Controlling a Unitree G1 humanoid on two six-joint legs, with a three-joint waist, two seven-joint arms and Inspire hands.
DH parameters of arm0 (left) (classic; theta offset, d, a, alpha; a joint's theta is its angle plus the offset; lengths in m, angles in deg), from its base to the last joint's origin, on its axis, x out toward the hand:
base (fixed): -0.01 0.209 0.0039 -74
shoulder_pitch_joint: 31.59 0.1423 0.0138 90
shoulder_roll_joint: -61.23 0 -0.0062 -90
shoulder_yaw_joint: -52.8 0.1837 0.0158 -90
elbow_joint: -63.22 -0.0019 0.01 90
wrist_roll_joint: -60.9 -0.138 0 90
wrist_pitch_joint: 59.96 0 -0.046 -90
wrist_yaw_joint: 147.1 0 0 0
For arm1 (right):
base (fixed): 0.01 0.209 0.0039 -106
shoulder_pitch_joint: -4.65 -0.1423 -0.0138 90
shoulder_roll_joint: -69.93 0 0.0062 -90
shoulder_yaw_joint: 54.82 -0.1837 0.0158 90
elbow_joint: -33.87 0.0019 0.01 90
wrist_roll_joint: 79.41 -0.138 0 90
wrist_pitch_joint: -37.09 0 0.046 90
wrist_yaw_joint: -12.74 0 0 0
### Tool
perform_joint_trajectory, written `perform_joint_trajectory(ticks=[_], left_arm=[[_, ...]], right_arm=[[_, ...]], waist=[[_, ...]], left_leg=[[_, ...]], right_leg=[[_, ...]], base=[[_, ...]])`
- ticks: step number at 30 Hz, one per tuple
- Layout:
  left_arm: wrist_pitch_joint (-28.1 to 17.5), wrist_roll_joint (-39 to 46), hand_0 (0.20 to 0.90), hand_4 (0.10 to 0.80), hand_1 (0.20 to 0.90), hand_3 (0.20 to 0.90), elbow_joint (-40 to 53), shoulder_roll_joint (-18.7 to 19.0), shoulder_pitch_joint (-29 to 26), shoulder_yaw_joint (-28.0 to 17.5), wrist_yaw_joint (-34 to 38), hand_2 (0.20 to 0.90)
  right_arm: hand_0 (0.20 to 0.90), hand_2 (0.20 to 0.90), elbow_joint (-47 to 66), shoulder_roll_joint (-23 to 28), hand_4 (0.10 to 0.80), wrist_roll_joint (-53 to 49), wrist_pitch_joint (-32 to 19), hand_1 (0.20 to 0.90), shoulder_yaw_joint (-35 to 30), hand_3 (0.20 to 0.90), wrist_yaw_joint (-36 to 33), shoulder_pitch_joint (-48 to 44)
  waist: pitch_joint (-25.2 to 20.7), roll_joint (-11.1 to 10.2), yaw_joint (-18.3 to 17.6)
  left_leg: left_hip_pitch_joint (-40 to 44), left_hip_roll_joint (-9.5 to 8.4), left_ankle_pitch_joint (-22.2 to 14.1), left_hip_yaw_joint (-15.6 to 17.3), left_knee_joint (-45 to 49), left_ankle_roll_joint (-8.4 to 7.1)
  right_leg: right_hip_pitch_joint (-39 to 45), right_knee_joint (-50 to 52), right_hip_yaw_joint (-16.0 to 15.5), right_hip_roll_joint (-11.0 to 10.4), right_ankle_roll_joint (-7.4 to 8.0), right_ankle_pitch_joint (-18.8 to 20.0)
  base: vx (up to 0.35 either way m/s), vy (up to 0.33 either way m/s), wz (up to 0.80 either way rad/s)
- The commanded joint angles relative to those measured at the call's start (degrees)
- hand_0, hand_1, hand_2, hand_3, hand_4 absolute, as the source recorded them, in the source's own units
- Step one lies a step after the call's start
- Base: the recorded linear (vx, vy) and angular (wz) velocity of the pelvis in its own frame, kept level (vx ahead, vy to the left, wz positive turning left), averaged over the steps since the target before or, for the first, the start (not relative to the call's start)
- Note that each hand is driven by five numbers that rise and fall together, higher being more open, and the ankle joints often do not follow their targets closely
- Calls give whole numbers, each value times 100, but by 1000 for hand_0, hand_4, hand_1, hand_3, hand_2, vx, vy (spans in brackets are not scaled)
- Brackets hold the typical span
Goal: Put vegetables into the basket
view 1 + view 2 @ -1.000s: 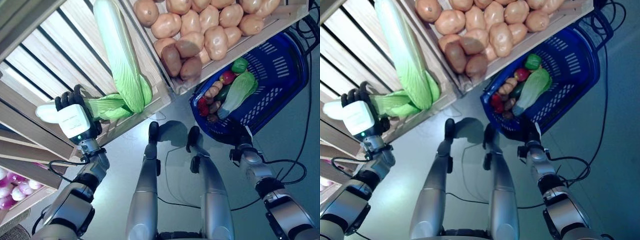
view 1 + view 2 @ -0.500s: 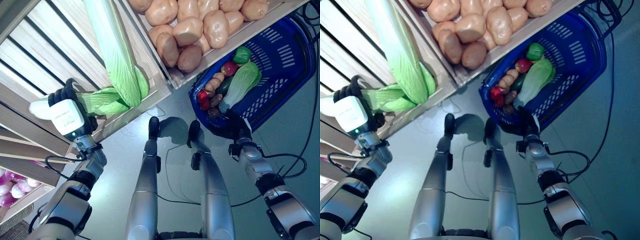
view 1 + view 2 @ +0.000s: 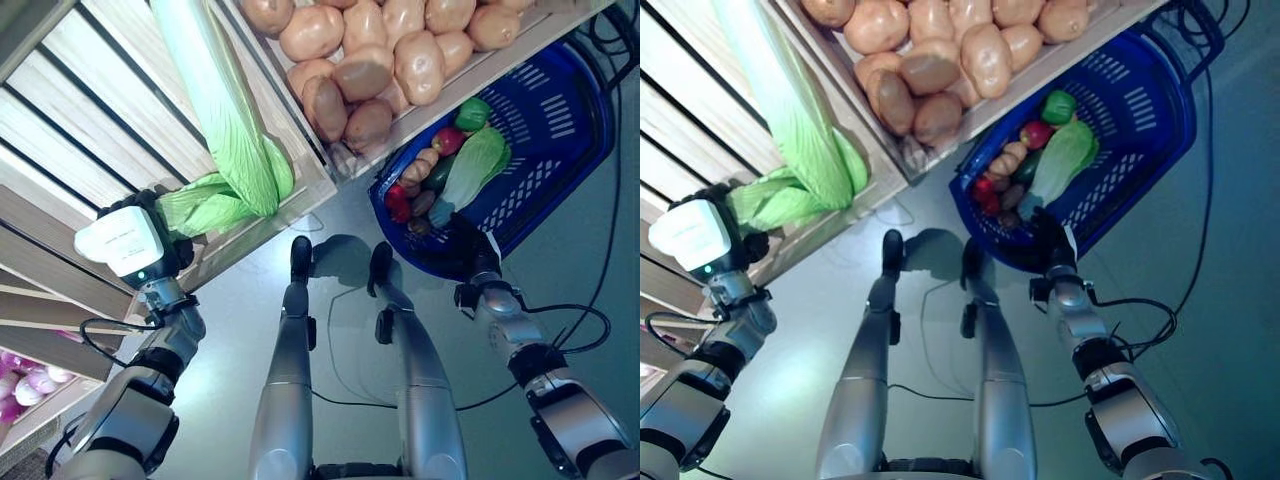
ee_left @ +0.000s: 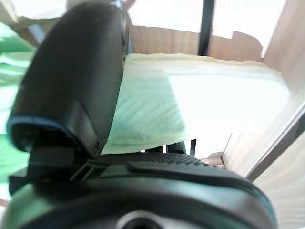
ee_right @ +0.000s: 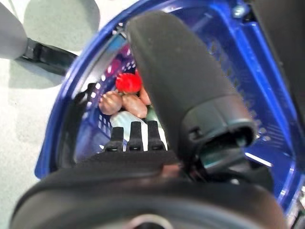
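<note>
Smooth grey floor, pale slatted wooden crates on angled shelving, bright even light

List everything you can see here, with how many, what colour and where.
Basket: one, blue, on the floor at the right, rim next to the right robot hand.
Basket vegetables: several, red, green and brownish, inside the basket.
Cabbages: at least two, pale green, in the slatted wooden crate, one in the left robot hand.
Potatoes: many, brown, in the next crate.
Onions: a few, purple-pink, lower left crate.
Left robot hand: shut on a cabbage.
Right robot hand: open at the basket.
</note>
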Motion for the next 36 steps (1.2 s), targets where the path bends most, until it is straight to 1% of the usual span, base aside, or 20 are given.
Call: perform_joint_trajectory(ticks=[1, 6, 8, 11, 14, 16, 19, 21, 22, 24, 26, 27, 28, 29, 30, 31, 32, 33, 36], left_arm=[[-483, -427, 300, 400, 300, 300, 662, 46, -447, -585, 1060, 300], [-751, -468, 300, 400, 300, 300, 1118, -127, 140, -835, 1121, 300], [-824, -511, 300, 400, 300, 300, 1538, -243, 643, -1012, 1037, 300], [-880, -538, 300, 400, 300, 300, 1926, -333, 1116, -1186, 965, 300], [-1043, -528, 300, 400, 300, 300, 2473, -321, 1801, -1492, 846, 300], [-1158, -562, 300, 400, 300, 300, 2881, -387, 2267, -1757, 784, 300], [-1342, -654, 300, 400, 300, 300, 3586, -464, 2958, -2284, 421, 300], [-1405, -627, 300, 400, 300, 300, 3920, -511, 3271, -2545, 154, 300], [-1584, -358, 300, 400, 300, 300, 4094, -555, 3483, -2680, -61, 300], [-1907, 130, 300, 400, 300, 300, 4371, -733, 3723, -2855, -550, 300], [-2323, 1017, 300, 400, 300, 300, 4629, -950, 3884, -2917, -1480, 300], [-2446, 1233, 300, 400, 300, 300, 4684, -1010, 3903, -2910, -1778, 300], [-2465, 1532, 300, 400, 300, 300, 4870, -1089, 3900, -2782, -2224, 300], [-2474, 1596, 300, 400, 300, 300, 4904, -1094, 3906, -2766, -2333, 300], [-2394, 1841, 300, 400, 300, 300, 5097, -1130, 3858, -2533, -2870, 300], [-2372, 1978, 300, 400, 300, 300, 5161, -1142, 3827, -2404, -3140, 300], [-2375, 1986, 300, 400, 300, 300, 5166, -1142, 3825, -2393, -3175, 300], [-2283, 2140, 300, 400, 300, 300, 5247, -1150, 3769, -2233, -3481, 300], [-2109, 2620, 300, 400, 300, 300, 5286, -1154, 3589, -1876, -4096, 300]], right_arm=[[900, 900, 563, 191, 800, -147, -403, 900, -92, 900, -392, 452], [900, 900, 628, 38, 800, 4, -462, 900, -247, 900, -385, 772], [900, 900, 739, -12, 800, 59, -458, 900, -388, 900, -311, 1067], [900, 900, 872, -65, 800, 94, -477, 900, -524, 900, -225, 1368], [900, 900, 1121, -135, 800, 180, -561, 900, -654, 900, -89, 1851], [900, 900, 1345, -196, 800, 307, -657, 900, -762, 900, 29, 2225], [900, 900, 1762, -363, 800, 605, -580, 900, -1051, 900, 185, 2733], [900, 900, 2048, -425, 800, 738, -544, 900, -1197, 900, 324, 3016], [900, 900, 2230, -453, 800, 800, -561, 900, -1295, 900, 448, 3212], [900, 900, 2636, -544, 800, 860, -541, 900, -1381, 900, 655, 3524], [900, 900, 3059, -604, 800, 846, -610, 900, -1387, 900, 927, 3809], [900, 900, 3164, -610, 800, 806, -654, 900, -1387, 900, 1027, 3855], [900, 900, 3430, -613, 800, 704, -632, 900, -1377, 900, 1228, 3945], [900, 900, 3464, -611, 800, 692, -658, 900, -1379, 900, 1283, 3966], [900, 900, 3749, -594, 800, 513, -638, 900, -1331, 900, 1587, 4023], [900, 900, 3916, -563, 800, 363, -622, 900, -1317, 900, 1781, 4047], [900, 900, 3933, -557, 800, 343, -622, 900, -1320, 900, 1809, 4054], [900, 900, 4119, -523, 800, 172, -581, 900, -1261, 900, 2022, 4055], [900, 900, 4410, -438, 800, -228, -525, 900, -1095, 900, 2564, 4037]], waist=[[-22, 187, -39], [-22, 293, 83], [-22, 364, 183], [-58, 429, 269], [-291, 494, 376], [-476, 525, 439], [-862, 537, 501], [-1075, 518, 499], [-1209, 508, 497], [-1414, 485, 484], [-1560, 445, 471], [-1606, 439, 459], [-1706, 413, 428], [-1714, 411, 426], [-1830, 392, 387], [-1890, 377, 356], [-1892, 378, 357], [-1962, 367, 331], [-2118, 350, 259]], left_leg=[[107, -238, 160, 213, 76, 115], [682, -299, 184, 225, -217, 122], [1094, -317, 202, 235, -386, 120], [1503, -324, 224, 206, -566, 125], [1852, -321, 218, 174, -758, 131], [2105, -338, 199, 106, -866, 144], [2598, -340, 127, 29, -1050, 162], [2841, -364, 85, -7, -1114, 180], [3007, -365, 61, -19, -1172, 188], [3203, -371, 50, -36, -1245, 210], [3455, -365, -9, -33, -1308, 241], [3470, -365, 0, -36, -1318, 252], [3582, -358, -24, -23, -1344, 273], [3609, -357, -28, -22, -1353, 276], [3752, -346, -67, -4, -1381, 297], [3826, -344, -94, 15, -1390, 311], [3838, -343, -98, 19, -1392, 312], [3913, -330, -125, 48, -1401, 325], [4113, -311, -172, 101, -1483, 363]], right_leg=[[1016, -917, -239, -81, 158, 340], [1625, -1116, -335, -186, 197, 342], [2085, -1274, -426, -267, 230, 361], [2516, -1427, -506, -324, 254, 374], [2892, -1596, -597, -383, 268, 372], [3152, -1696, -618, -398, 286, 375], [3677, -1924, -676, -418, 309, 371], [3920, -2048, -695, -432, 322, 397], [4082, -2126, -704, -441, 333, 412], [4287, -2211, -729, -440, 347, 432], [4502, -2237, -735, -432, 358, 399], [4515, -2251, -743, -432, 364, 420], [4595, -2269, -738, -428, 380, 435], [4619, -2277, -736, -427, 383, 438], [4721, -2315, -730, -427, 402, 461], [4764, -2335, -707, -430, 422, 485], [4773, -2340, -703, -430, 425, 488], [4822, -2359, -699, -439, 446, 506], [4939, -2427, -650, -435, 483, 548]], base=[[0, 0, 0], [29, -20, -7], [85, -18, -16], [97, -20, -4], [147, -22, 4], [193, -21, 8], [256, -6, 13], [241, 31, 13], [252, 38, 11], [227, 24, 8], [180, -2, 6], [154, -10, 11], [101, -5, 11], [191, -17, 10], [153, -13, 4], [146, -12, 3], [91, -8, 1], [87, -10, 0], [114, -10, -4]])
